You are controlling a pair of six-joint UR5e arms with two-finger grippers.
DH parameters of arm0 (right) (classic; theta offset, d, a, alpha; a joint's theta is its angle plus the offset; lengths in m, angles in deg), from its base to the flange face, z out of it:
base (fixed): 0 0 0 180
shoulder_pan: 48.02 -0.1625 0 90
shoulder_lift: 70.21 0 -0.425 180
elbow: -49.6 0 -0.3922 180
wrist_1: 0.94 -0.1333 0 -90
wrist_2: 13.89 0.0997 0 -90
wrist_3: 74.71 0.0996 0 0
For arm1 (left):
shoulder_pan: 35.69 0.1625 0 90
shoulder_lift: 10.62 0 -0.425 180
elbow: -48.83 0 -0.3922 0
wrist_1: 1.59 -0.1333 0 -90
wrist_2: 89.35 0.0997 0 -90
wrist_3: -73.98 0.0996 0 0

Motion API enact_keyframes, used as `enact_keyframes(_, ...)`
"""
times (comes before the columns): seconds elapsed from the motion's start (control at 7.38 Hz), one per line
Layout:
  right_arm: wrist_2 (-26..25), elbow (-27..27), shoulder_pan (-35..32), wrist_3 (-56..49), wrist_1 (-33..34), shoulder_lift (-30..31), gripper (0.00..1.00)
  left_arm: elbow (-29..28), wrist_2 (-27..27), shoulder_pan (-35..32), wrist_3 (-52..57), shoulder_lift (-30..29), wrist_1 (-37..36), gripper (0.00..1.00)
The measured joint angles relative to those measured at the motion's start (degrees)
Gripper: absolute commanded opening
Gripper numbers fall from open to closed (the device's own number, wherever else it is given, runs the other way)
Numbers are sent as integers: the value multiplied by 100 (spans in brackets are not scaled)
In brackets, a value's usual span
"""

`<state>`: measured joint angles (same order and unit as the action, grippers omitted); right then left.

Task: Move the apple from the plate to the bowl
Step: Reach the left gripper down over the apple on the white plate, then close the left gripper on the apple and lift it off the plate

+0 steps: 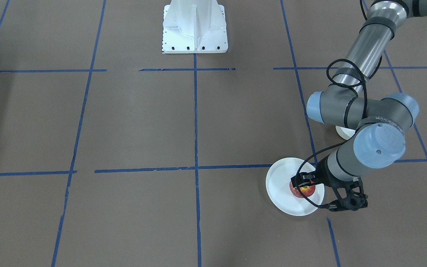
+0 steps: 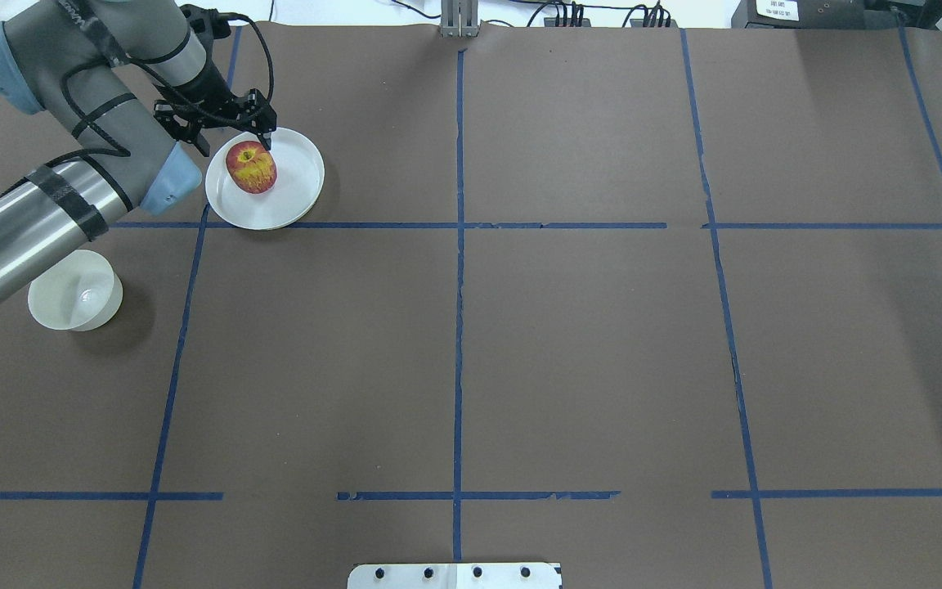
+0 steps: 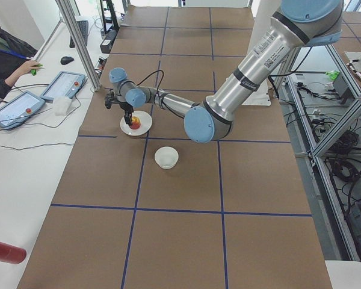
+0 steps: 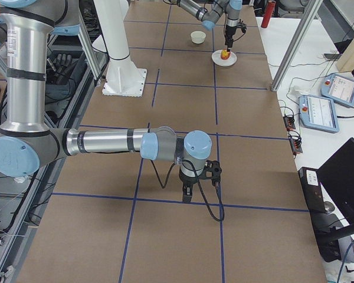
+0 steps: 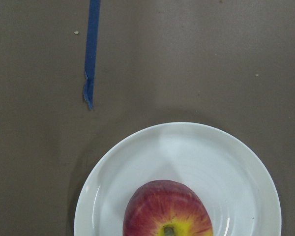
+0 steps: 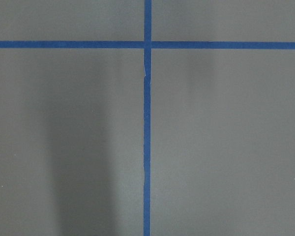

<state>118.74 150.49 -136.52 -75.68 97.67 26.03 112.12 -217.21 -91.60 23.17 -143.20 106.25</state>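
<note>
I see the brown table [image 2: 602, 343] with blue tape lines. My left arm [image 2: 70, 196] reaches to the far left. The writing on its joint is too blurry to read. My right arm [image 4: 100, 142] hangs over a tape cross. The plate [image 2: 299, 176] holds the apple [image 2: 251, 168]. The bowl [image 2: 74, 301] sits apart, nearer. The left gripper [image 1: 303, 182] hovers over the apple, jaws spread, holding nothing. The right gripper [image 4: 187, 191] is open and empty.

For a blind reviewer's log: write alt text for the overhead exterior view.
The left gripper hangs over a red apple on a white plate at far left. A small white bowl sits empty nearer the robot, beside the arm. Blue tape lines cross the brown table.
</note>
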Motion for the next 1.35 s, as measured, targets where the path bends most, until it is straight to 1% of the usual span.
enact_keyframes(0.68, 0, 0, 0, 0, 1, 0, 100, -396, 57, 205, -201, -5, 572, 100)
enact_keyframes(0.81, 0, 0, 0, 0, 0, 0, 100, -465, 77, 243, -243, -5, 676, 93)
enact_keyframes(0.95, 0, 0, 0, 0, 0, 0, 100, -495, 133, 283, -261, -5, 721, 65)
enact_keyframes(1.08, 0, 0, 0, 0, 0, 0, 100, -502, 193, 309, -265, -5, 738, 35)
enact_keyframes(1.22, 0, 0, 0, 0, 0, 0, 100, -493, 220, 302, -257, -5, 751, 18)
enact_keyframes(1.35, 0, 0, 0, 0, 0, 0, 100, -404, 220, 215, -236, 6, 740, 12)
